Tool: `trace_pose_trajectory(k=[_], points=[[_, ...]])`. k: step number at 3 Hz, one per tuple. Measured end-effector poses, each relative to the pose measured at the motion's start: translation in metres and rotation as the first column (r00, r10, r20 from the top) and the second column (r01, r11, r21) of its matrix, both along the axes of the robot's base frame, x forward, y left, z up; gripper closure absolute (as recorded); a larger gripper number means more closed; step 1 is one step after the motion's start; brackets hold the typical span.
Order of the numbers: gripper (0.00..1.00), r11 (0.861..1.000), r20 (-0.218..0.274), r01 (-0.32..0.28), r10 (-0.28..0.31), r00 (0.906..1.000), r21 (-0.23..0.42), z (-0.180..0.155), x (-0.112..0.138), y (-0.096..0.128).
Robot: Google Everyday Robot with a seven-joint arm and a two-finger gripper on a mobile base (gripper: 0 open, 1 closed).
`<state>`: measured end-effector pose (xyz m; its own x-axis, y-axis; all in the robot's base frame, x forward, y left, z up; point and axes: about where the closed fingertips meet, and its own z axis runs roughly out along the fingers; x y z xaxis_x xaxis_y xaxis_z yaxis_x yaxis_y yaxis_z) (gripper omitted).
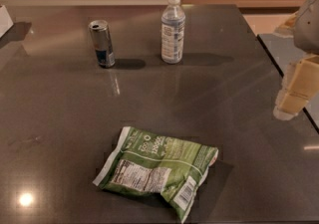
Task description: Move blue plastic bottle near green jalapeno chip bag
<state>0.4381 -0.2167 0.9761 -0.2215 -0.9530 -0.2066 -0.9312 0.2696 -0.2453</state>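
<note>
**Q:** What lies in the foreground?
**A:** The chip bag (157, 170), flat on the dark table (60, 118), left of the gripper (291, 101) and nearer the camera.

**Q:** And the gripper?
**A:** It hangs over the table's right edge. It is open.

**Q:** What stands in the background?
**A:** The bottle (173, 29), upright and capped, beyond and left of the gripper, well apart from it and from the bag. The can (102, 44) stands farther left, near the bottle, not touching.
</note>
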Motion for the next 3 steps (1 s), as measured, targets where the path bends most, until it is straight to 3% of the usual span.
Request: trace_pose_trajectory(k=[1, 2, 3], points=[[0.0, 1.0, 0.002, 0.0, 0.0, 1.0, 0.009, 0.003, 0.004, 0.001], [0.0, 0.997, 0.009, 0.027, -0.027, 0.9996, 0.068, 0.003, 0.029, 0.0], [0.0, 0.984, 0.032, 0.048, -0.054, 0.998, 0.169, -0.002, 0.068, 0.003]])
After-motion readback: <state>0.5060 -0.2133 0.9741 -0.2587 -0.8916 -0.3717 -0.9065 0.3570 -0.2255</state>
